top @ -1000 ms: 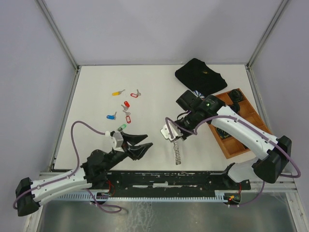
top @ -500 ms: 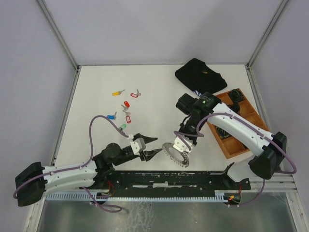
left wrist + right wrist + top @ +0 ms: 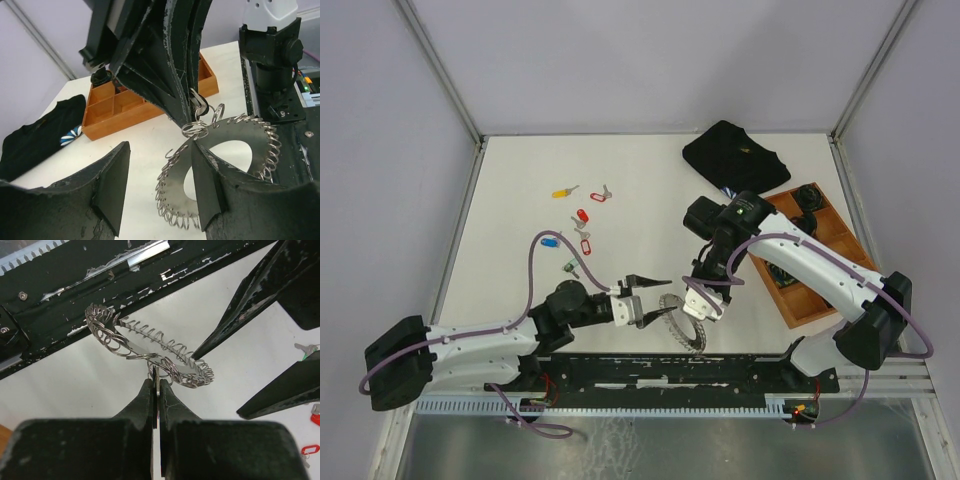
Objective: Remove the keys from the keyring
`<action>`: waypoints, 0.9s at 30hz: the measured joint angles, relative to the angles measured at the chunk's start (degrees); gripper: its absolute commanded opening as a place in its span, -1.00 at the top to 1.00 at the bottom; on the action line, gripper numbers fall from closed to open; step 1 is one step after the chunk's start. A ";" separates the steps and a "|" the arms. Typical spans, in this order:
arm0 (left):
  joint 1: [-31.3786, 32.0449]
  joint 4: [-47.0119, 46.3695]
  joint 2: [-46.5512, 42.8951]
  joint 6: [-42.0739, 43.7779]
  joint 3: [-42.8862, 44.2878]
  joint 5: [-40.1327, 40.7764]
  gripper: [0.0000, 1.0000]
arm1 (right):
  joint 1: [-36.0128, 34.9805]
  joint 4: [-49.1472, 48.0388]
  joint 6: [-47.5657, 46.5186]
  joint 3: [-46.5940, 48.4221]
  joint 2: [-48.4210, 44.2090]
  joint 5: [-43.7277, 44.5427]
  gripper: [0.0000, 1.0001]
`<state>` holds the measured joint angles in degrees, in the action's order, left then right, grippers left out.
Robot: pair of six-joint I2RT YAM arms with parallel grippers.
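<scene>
Several small silver keys (image 3: 582, 216) with coloured plastic heads are lying loose on the white table (image 3: 520, 170), left of centre. A yellow one (image 3: 560, 192) is sitting farthest back, the red ones are lying in the middle, and a blue one (image 3: 549, 241) and a green one (image 3: 570, 265) are resting nearest my left arm. All of them are lying well apart from the ring.

Moving right, my left hand (image 3: 662, 298) is reaching in well above the table, its black fingers standing well apart and gripping nothing. In the right wrist view, one fingertip is sitting right at the fringed rim of the ring, while the other is hanging off to the side over bare table.

Next comes the round silvery metal keyring (image 3: 682, 328), a flat ring fringed all around with small wire loops. It is tilting near the front edge of the table, just beside the black rail (image 3: 720, 365). I cannot tell whether its lower edge is touching the table.

My right hand (image 3: 156, 375) is coming at it from above, fingers pressed together on one small loop at the ring's rim.

Farther right, an orange-brown wooden tray (image 3: 130, 116) with compartments is sitting on the table, and a black folded cloth (image 3: 735, 155) is lying behind it.
</scene>
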<state>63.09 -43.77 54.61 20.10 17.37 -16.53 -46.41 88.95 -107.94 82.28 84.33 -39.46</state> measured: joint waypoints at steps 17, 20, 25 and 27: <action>0.00 3.30 7.34 4.24 6.19 -8.83 0.09 | -0.37 1.73 -1.05 0.00 0.00 -0.20 1.00; 0.00 4.59 7.74 4.26 6.67 -10.25 0.12 | -0.37 2.14 -1.44 0.02 0.00 -0.55 1.00; 0.02 5.97 8.20 4.26 7.02 -12.48 0.18 | -0.37 2.38 -1.62 0.11 0.00 -0.63 1.00; 0.04 6.45 8.39 4.26 7.30 -13.14 0.18 | -0.37 2.43 -1.66 0.11 0.00 -0.63 1.00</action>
<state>63.13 -37.32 63.00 24.36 24.67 -29.67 -46.78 91.37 -109.60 82.39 84.33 -40.10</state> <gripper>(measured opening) 0.416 0.027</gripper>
